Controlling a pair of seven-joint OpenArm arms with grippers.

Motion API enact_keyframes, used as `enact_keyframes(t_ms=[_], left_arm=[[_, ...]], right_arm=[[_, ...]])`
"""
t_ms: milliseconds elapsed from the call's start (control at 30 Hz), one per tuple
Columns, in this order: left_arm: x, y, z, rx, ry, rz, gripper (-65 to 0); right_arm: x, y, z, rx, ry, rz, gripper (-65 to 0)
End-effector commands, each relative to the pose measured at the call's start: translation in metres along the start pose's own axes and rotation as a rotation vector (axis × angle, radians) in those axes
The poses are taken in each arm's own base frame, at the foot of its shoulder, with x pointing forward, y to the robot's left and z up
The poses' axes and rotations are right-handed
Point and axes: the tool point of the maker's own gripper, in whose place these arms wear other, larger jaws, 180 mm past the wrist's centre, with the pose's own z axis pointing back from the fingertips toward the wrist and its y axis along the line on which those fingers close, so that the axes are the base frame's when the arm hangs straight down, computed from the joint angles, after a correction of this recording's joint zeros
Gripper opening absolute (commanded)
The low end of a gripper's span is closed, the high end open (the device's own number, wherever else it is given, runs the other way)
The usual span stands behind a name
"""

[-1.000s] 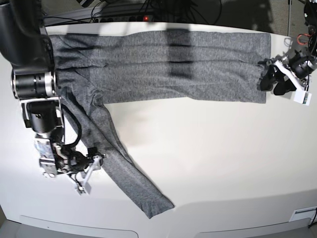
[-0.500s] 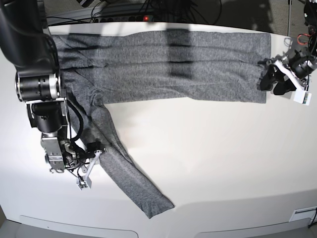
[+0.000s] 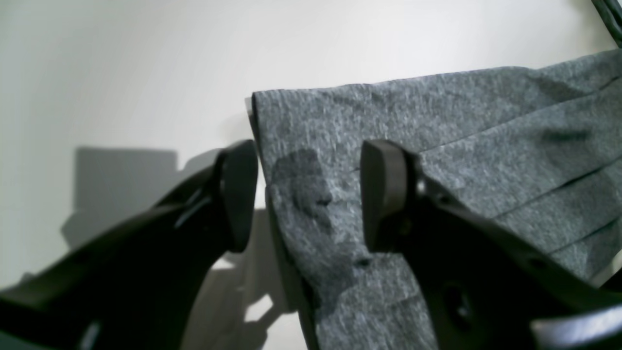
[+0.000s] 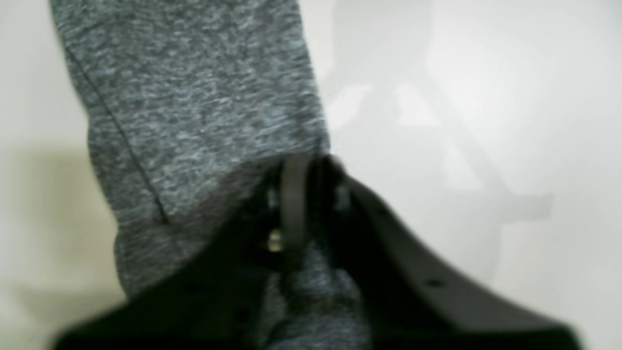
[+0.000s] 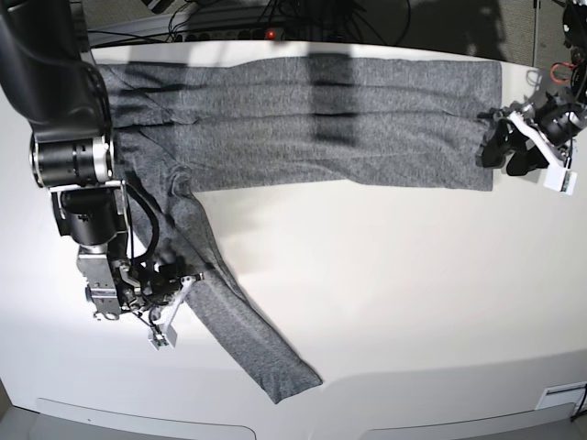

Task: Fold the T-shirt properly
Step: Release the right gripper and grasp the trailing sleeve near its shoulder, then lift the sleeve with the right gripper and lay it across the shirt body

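Observation:
The dark-grey T-shirt [image 5: 312, 119] lies as a long band along the table's far side. One long sleeve [image 5: 238, 321] runs diagonally toward the front edge. In the base view my right gripper [image 5: 186, 280] sits at the sleeve's left edge. The right wrist view, blurred, shows that gripper [image 4: 303, 194] shut, with the sleeve [image 4: 194, 97] edge pinched between its fingers. My left gripper [image 5: 500, 147] is at the shirt's right end. In the left wrist view it [image 3: 308, 194] stands open, its black fingers [image 3: 384, 194] straddling the corner of the T-shirt [image 3: 461, 146].
The white table [image 5: 385, 293] stretches from the shirt to the front edge. Cables and a power strip [image 5: 248, 32] lie behind the far edge. The right arm's black body [image 5: 69, 156] stands over the shirt's left end.
My right gripper has shifted right onto the sleeve's edge and closed on it. The left gripper and the shirt's body have stayed in place.

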Motion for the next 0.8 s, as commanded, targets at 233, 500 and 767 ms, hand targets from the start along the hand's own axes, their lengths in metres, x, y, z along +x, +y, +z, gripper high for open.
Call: enact_keyframes(t_ms=[233,500,767], left_arm=[[0.017,0.001,0.004,-0.007,-0.049,-0.022,-31.9],[0.017,0.001,0.004,-0.007,-0.049,-0.022,-31.9],[0.019,0.005,0.004,0.016,-0.057,-0.008,-31.9]], right_arm=[[0.044,-0.01,0.016,-0.015,-0.106,0.003,-65.0],[0.05,0.039,0.028,0.206,-0.025,0.08,-65.0],[0.039,0.065,0.037,0.322,0.073,0.031,-65.0]])
